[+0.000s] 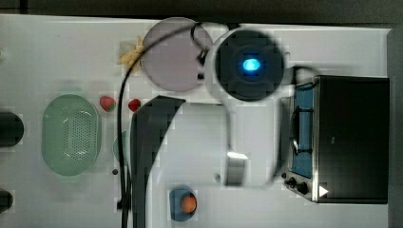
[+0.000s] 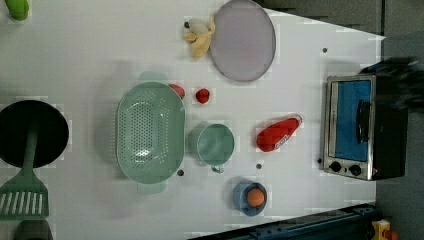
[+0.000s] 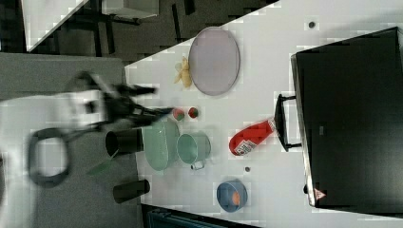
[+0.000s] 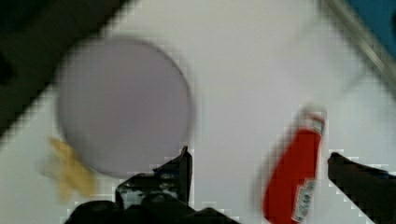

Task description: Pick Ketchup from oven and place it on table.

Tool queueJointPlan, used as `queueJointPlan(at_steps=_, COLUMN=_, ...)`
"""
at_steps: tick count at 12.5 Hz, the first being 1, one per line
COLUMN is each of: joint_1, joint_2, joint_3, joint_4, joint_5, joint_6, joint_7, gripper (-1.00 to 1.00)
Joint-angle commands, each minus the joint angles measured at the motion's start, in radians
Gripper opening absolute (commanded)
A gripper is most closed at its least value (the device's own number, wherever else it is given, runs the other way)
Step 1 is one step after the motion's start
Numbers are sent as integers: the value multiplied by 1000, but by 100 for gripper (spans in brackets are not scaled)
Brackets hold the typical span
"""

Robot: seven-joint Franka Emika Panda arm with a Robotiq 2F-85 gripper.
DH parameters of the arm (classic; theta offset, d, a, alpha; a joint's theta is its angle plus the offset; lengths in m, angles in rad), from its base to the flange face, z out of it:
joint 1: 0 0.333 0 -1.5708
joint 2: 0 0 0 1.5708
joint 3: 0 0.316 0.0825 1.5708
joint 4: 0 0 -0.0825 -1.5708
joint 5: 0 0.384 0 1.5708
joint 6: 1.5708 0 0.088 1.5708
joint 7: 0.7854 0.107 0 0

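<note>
The ketchup [image 2: 278, 133] bottle lies on its side on the white table [image 2: 90, 55], out of the oven [image 2: 362, 127] and a short way from the oven's blue glass door in the left view, with its white cap pointing toward the door. In the left view the bottle rests between the oven on the left view's right and a pale green mug [image 2: 214, 144] on the left view's left. A green colander [image 2: 150, 132] sits further to the left view's left, with two strawberries [image 2: 202, 95] beside its rim. A round lilac plate [image 2: 243, 40] lies toward the top of the left view, with a yellowish, crumpled-looking item [image 2: 200, 37] next to it. A small blue bowl holding an orange ball [image 2: 255, 197] sits toward the bottom of the left view. In the wrist view the gripper [image 4: 259, 182] hangs above the bottle with its jaws spread wide and holding nothing; the red bottle [image 4: 295, 175] shows between the two dark fingers [image 4: 175, 179], nearer one of them, and no contact can be seen. In the top view the white arm [image 1: 247, 95] blocks the stretch of table in front of the oven.
</note>
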Motion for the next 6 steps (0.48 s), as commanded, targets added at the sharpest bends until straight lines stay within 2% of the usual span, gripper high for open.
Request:
queueJointPlan(at_steps=1, joint_1=-11, joint_2=-13, joint_3=0, joint_4=84, joint_5=7, joint_6=-124, joint_7=33, gripper=100)
queueJointPlan(at_steps=6, joint_1=-12, joint_2=-11, joint_3=2, joint_4=239, joint_5=7, joint_6=-480, joint_7=33, gripper=100)
